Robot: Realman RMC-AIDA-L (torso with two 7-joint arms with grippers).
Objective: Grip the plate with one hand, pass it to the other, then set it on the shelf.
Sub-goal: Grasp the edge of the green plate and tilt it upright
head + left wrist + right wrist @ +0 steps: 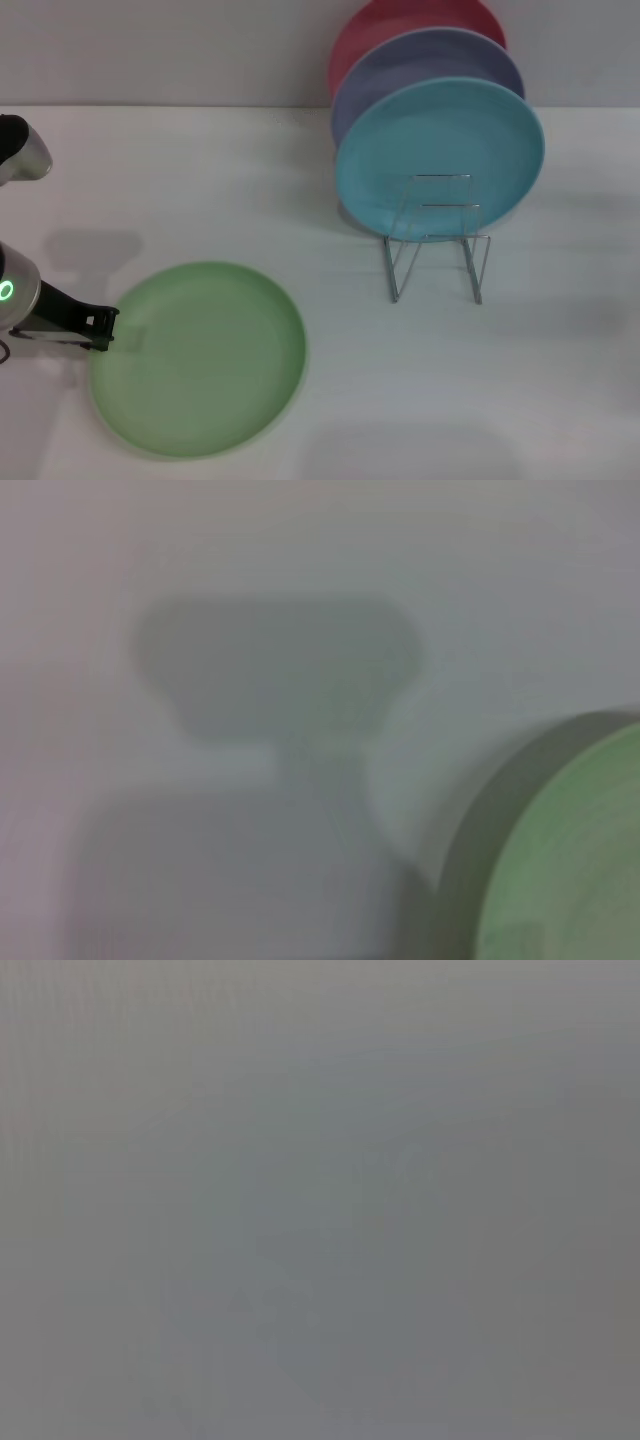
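The light green plate (200, 355) lies flat on the white table, front left in the head view. My left gripper (102, 330) is low at the plate's left rim, its black fingers (103, 316) nearly closed and level with the edge. The left wrist view shows only part of the plate (570, 870) and a shadow on the table. The wire shelf (437, 240) stands at the back right, with its front loops bare. My right gripper is out of view, and its wrist view shows only a plain grey surface.
A turquoise plate (440, 160) stands upright in the shelf, with a lavender plate (420, 65) and a pink one (400, 25) behind it. The white table (480, 380) extends between the green plate and the shelf. A wall runs along the back.
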